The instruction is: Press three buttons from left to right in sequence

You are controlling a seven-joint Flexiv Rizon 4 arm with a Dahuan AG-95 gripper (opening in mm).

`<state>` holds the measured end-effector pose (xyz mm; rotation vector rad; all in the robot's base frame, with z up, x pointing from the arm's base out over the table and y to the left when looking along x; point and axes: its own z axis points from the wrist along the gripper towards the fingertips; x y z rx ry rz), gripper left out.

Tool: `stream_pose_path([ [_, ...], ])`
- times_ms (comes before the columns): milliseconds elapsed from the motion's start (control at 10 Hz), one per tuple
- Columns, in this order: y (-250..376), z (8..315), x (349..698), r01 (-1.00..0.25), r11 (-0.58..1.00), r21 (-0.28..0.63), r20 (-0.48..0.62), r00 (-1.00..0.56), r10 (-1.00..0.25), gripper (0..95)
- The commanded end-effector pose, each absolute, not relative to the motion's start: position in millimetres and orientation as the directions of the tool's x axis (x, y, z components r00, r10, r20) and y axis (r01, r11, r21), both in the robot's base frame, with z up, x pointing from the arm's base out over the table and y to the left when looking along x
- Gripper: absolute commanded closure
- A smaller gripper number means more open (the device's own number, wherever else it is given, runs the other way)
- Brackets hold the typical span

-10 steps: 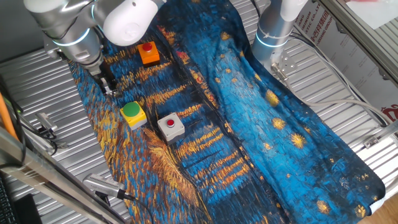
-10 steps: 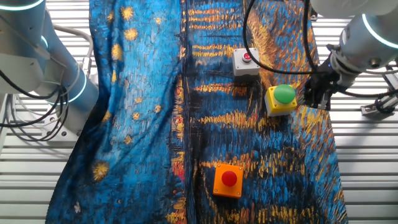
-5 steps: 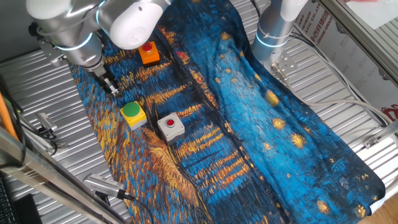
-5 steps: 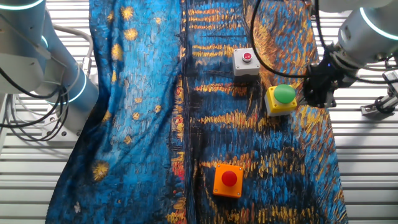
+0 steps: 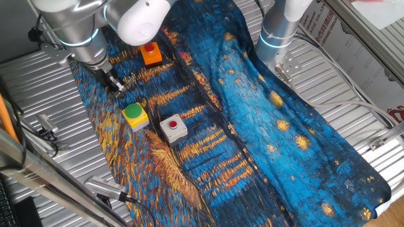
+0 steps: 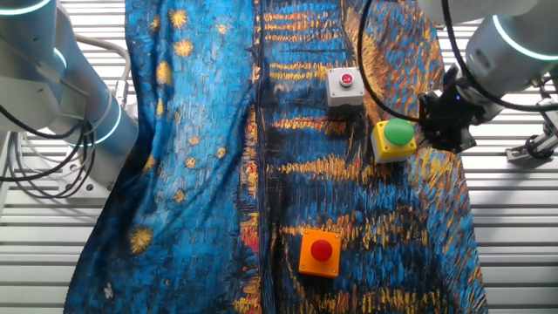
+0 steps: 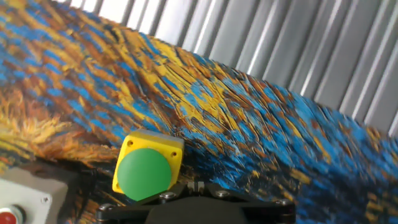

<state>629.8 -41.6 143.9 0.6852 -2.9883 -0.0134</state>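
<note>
Three button boxes sit on a blue and yellow painted cloth [image 5: 252,120]. The orange box with red cap [image 5: 151,54] also shows in the other fixed view [image 6: 320,252]. The yellow box with green cap [image 5: 135,115] shows in the other fixed view [image 6: 394,139] and in the hand view [image 7: 146,168]. The grey box with red cap [image 5: 173,127] also shows in the other fixed view [image 6: 345,85] and at the hand view's lower left [image 7: 18,208]. My gripper [image 5: 115,88] hovers over the cloth just beside the yellow box [image 6: 440,139]. Its fingertips [image 7: 198,185] touch each other, holding nothing.
A second arm's base [image 5: 278,31] stands at the cloth's far side [image 6: 78,96]. The ribbed metal table [image 5: 353,120] surrounds the cloth. Loose metal tools [image 5: 44,129] and a cable lie near the cloth's edge.
My gripper has turned in place, and the arm above it has swung slightly. The buttons have not moved.
</note>
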Motion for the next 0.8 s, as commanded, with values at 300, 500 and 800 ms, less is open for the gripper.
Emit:
stream_pose_path([
  [300, -18.3, 159.3, 635.7, -0.189, 0.975, 0.116, 0.134, -0.970, -0.204, 95.0],
  [500, -4.9, 152.1, 629.7, -0.152, 0.982, 0.112, 0.135, -0.977, -0.166, 95.0],
  [800, 27.9, 137.7, 617.8, -0.102, 0.990, 0.096, 0.133, -0.984, -0.114, 95.0],
])
